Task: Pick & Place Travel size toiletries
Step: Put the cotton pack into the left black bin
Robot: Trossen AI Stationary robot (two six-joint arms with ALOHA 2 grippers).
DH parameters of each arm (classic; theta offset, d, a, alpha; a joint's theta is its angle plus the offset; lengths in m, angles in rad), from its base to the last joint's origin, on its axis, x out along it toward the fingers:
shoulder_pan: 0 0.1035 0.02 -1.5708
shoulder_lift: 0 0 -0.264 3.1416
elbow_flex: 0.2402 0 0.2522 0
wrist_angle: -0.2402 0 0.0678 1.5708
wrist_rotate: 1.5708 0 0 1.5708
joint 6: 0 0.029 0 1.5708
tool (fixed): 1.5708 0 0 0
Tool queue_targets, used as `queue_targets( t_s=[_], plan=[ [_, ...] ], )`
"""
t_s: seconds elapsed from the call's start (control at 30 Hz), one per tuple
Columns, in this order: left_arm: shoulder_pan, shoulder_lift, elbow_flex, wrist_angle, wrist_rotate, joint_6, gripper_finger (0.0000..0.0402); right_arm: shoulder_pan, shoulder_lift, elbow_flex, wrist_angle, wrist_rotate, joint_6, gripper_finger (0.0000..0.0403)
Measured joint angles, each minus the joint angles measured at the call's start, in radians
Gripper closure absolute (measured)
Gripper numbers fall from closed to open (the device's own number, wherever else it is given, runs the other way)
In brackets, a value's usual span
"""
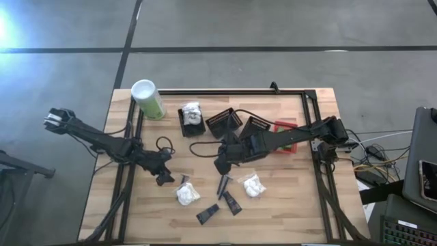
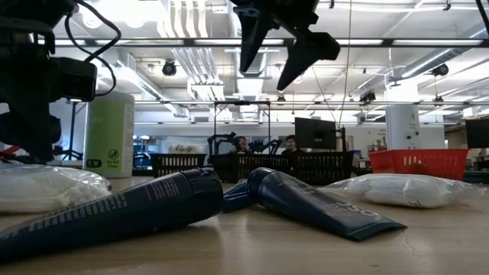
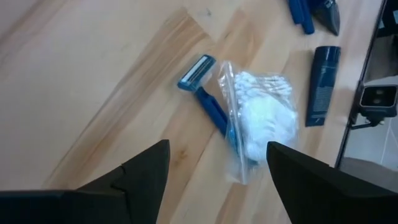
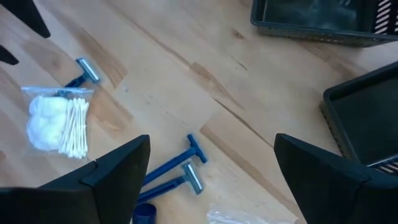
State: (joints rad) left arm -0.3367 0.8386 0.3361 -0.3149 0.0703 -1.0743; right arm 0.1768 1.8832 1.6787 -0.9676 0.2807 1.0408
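The toiletries lie loose on the wooden table's near half. A clear packet of cotton swabs and pads (image 3: 261, 118) rests partly over a blue razor (image 3: 202, 93). Two more blue razors (image 4: 180, 171) lie side by side. There are also dark tubes (image 1: 232, 203) (image 1: 208, 214) and a second white packet (image 1: 252, 184). My left gripper (image 1: 166, 179) (image 3: 217, 168) hovers open just left of the first packet (image 1: 188, 195), holding nothing. My right gripper (image 1: 220, 165) (image 4: 211, 168) hangs open above the two razors, well clear of the table in the low view (image 2: 286, 46).
A tall pale-green canister (image 1: 148, 99) stands at the far left. Three black baskets (image 1: 191, 117) (image 1: 224, 121) (image 1: 256, 126) and a red one (image 1: 285, 137) sit along the far middle; the leftmost holds a white packet. A black frame (image 1: 314, 123) borders the table.
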Motion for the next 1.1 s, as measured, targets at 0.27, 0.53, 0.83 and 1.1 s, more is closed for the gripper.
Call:
queue_targets(
  t_s=[0.27,0.53,0.83,1.1],
  plan=[
    [0.000,0.080,-0.014,0.102,0.075,-0.001,0.0128,0.000,0.000,0.000,0.003,-0.019,-0.013,0.0080],
    [-0.004,0.167,-0.014,0.174,0.092,-0.001,0.0128,0.008,0.000,0.000,0.006,-0.020,-0.012,0.0071],
    [-0.012,0.240,-0.015,0.266,0.129,-0.007,0.0128,0.029,0.000,0.000,0.007,-0.020,-0.012,0.0052],
    [-0.014,0.303,-0.015,0.338,0.182,-0.007,0.0128,0.035,0.000,0.000,0.007,-0.020,-0.009,0.0056]
  ],
)
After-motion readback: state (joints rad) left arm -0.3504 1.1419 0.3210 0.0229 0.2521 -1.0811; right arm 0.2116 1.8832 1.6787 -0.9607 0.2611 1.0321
